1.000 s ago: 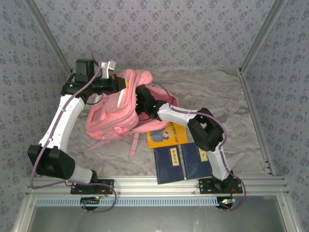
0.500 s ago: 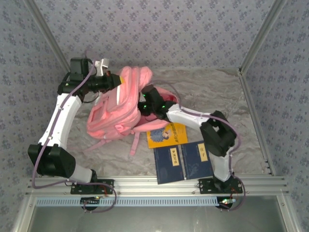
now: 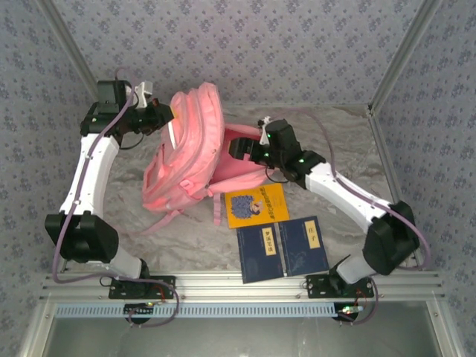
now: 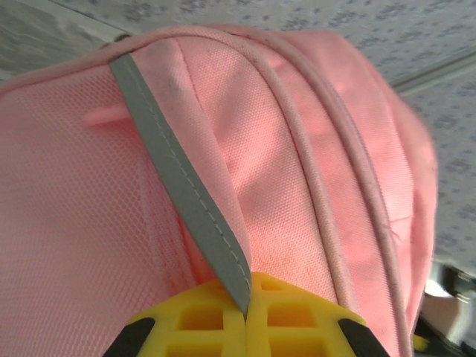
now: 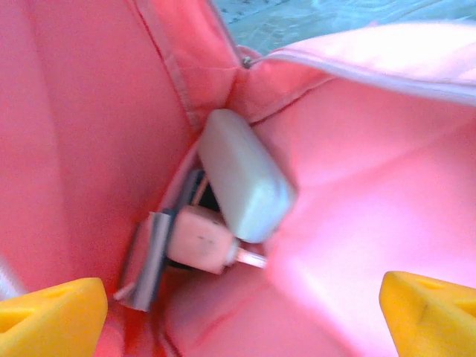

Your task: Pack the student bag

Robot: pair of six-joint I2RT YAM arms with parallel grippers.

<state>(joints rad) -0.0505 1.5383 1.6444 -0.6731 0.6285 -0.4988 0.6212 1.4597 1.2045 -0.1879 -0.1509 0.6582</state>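
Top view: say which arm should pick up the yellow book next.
Right. The right gripper is open and empty at the student bag mouth, close to the yellow book. The left gripper is shut on the student bag's grey strip, holding it up.

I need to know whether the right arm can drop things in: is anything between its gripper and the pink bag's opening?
Nothing visible. The right gripper, jaws open, faces straight into the student bag, where a pale grey case and a small pink item lie. The left gripper pinches the bag's top.
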